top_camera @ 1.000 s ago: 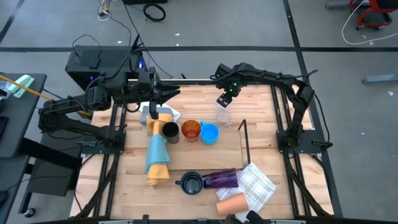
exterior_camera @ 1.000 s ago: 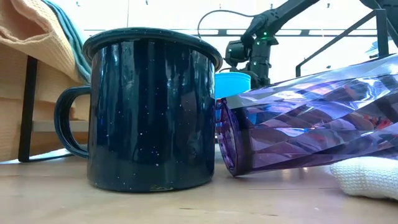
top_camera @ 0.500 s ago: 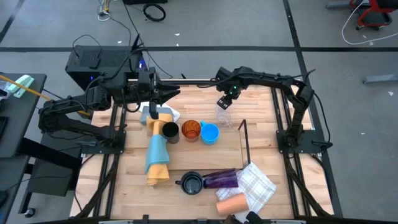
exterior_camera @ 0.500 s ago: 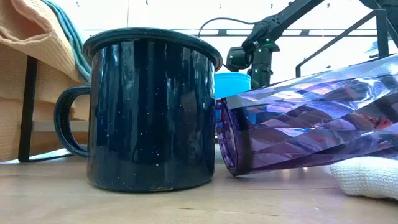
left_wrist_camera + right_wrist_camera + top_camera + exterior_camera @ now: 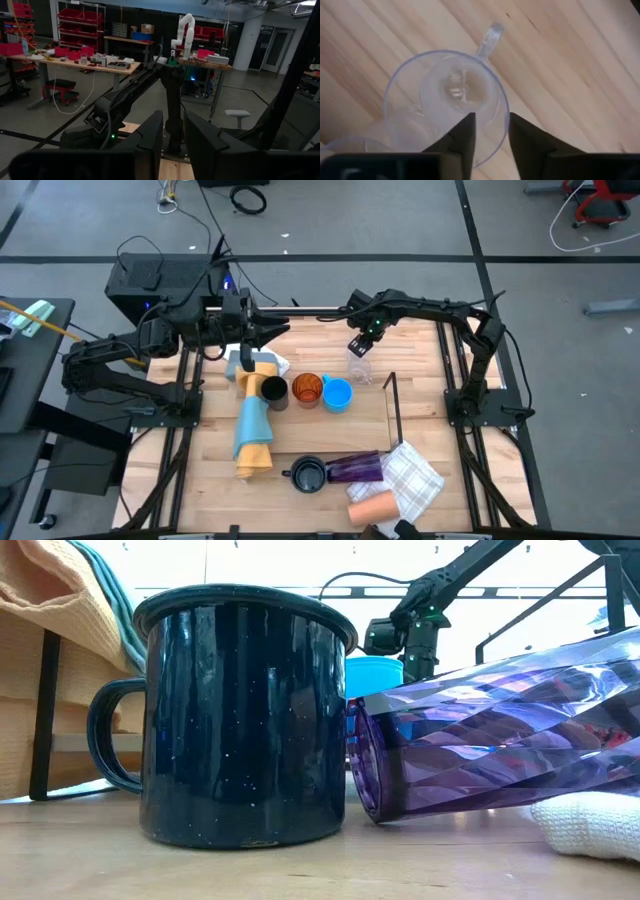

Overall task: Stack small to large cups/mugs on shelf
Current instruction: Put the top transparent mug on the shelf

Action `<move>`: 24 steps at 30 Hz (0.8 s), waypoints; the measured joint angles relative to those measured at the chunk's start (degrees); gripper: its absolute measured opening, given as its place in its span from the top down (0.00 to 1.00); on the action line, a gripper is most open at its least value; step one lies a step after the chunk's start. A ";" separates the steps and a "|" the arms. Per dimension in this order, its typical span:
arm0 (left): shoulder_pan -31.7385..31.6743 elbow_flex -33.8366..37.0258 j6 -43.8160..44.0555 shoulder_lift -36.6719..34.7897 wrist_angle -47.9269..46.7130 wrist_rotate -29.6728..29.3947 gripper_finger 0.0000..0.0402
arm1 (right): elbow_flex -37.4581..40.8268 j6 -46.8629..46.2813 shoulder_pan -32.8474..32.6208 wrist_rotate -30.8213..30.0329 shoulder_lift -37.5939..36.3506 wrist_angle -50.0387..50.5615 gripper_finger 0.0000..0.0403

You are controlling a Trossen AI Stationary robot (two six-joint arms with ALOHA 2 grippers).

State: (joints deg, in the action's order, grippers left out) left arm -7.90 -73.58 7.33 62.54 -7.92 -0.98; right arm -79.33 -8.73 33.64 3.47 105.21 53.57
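Note:
My right gripper (image 5: 359, 343) points down over a clear handled glass (image 5: 447, 100) that stands upright on the table's far middle (image 5: 358, 366). It is open, with one finger (image 5: 465, 135) over the glass's inside and the other (image 5: 527, 140) outside its rim. A second clear glass (image 5: 365, 142) stands beside it. A black cup (image 5: 273, 391), an amber cup (image 5: 306, 390) and a blue cup (image 5: 338, 394) stand in a row. A dark mug (image 5: 308, 476) stands upright, and a purple tumbler (image 5: 355, 467) and a peach cup (image 5: 372, 507) lie on their sides near the front. My left gripper (image 5: 266, 330) waits part open at the far left. My right gripper comes at the clear handled glass from above, pointing down. Its fingers straddle the rim (image 5: 504, 120) about a quarter turn round from the handle (image 5: 490, 37), one inside and one outside. I cannot tell whether either finger touches the rim. The glass stands on the table.
The thin black rod shelf (image 5: 393, 410) stands right of the blue cup. A rolled yellow-and-blue cloth (image 5: 252, 430) lies at the left, and a white checked cloth (image 5: 415, 477) at the front right. In the low view the mug (image 5: 240, 710) and tumbler (image 5: 500, 740) fill the foreground.
My right gripper has come down a little toward the clear glass, still pointing down. The cups and glasses have stayed where they were.

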 joint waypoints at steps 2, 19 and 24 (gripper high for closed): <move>0.00 0.01 0.00 0.00 0.00 0.00 0.80 | 0.00 0.26 0.01 0.12 0.00 -0.45 0.79; 0.00 0.00 0.00 0.00 0.00 -0.02 0.81 | 0.00 0.82 0.50 1.28 0.00 -1.91 0.99; 0.00 0.00 0.15 0.00 -0.02 -0.02 0.80 | -1.41 0.79 0.89 0.62 0.00 -1.85 0.99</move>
State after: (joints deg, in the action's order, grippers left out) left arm -7.90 -73.58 7.48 62.54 -7.94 -0.99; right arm -80.74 -7.94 34.53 4.09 105.21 51.72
